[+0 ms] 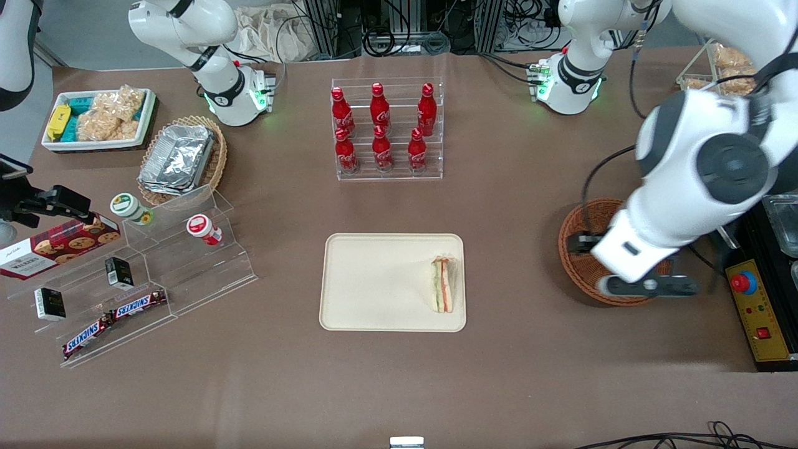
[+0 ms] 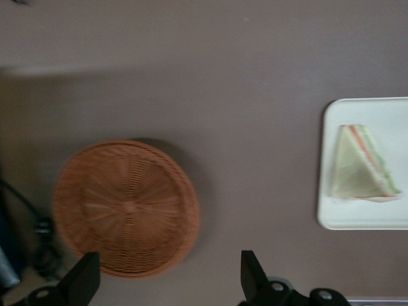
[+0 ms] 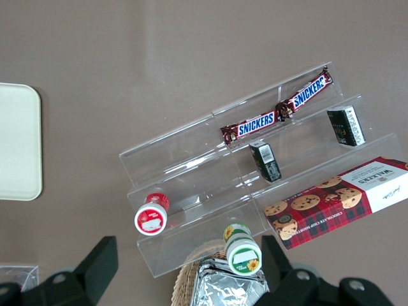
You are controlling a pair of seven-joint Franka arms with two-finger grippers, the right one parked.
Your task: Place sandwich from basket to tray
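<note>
The working left arm is bending down over the table's working-arm end, holding its gripper [image 2: 167, 280] above the empty basket [image 2: 126, 207] with jaws spread wide and gripping nothing, while the sandwich [image 1: 443, 284] is lying on the tray [image 1: 374, 284], at its edge nearest the basket.

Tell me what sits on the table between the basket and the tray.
Nothing: bare brown table separates the basket from the tray holding the sandwich, in the wrist view. The open gripper hovers above the basket.
</note>
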